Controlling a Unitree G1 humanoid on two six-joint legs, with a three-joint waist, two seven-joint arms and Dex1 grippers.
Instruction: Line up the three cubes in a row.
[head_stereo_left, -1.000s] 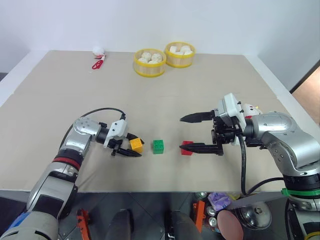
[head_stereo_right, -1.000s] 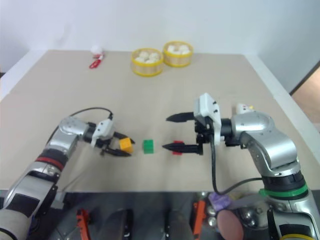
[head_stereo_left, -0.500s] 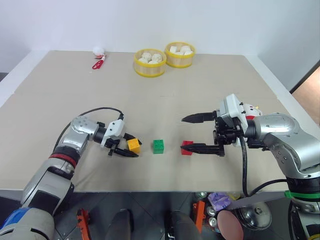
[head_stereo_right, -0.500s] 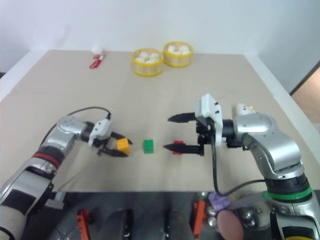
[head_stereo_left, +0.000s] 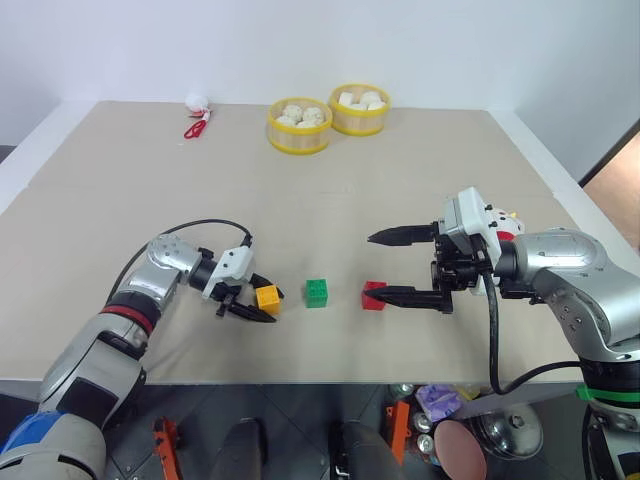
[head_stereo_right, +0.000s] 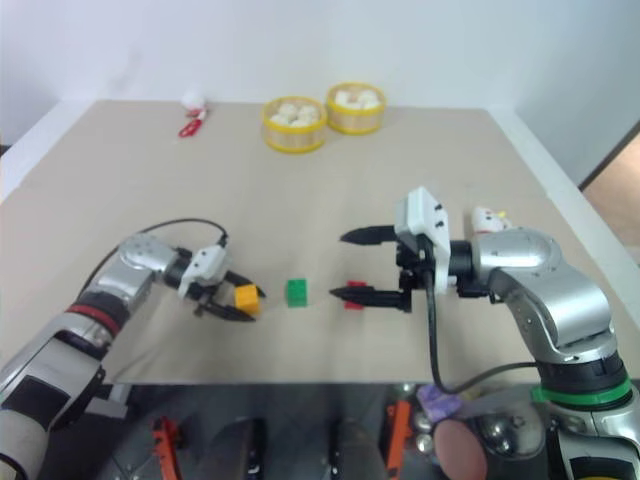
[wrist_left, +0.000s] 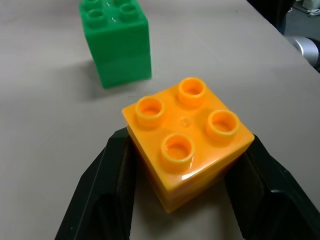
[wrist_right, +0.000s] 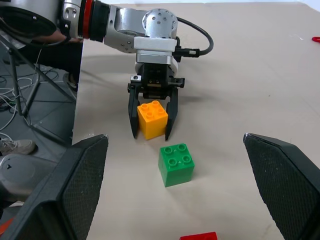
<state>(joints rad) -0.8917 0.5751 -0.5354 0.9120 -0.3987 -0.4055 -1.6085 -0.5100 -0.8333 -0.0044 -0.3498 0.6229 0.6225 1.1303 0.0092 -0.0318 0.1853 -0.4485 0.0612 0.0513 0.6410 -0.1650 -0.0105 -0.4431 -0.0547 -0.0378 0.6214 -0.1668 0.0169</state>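
Low and left of centre in the head view, the left gripper pinches the yellow-orange cube between its two black fingers, the cube resting on the tan table. Just right of it, apart, sits the green cube, then the red cube. The right gripper at centre right is spread wide, its lower finger by the red cube; whether it touches is unclear

pincer gripping yellow-orange cube, green cube near
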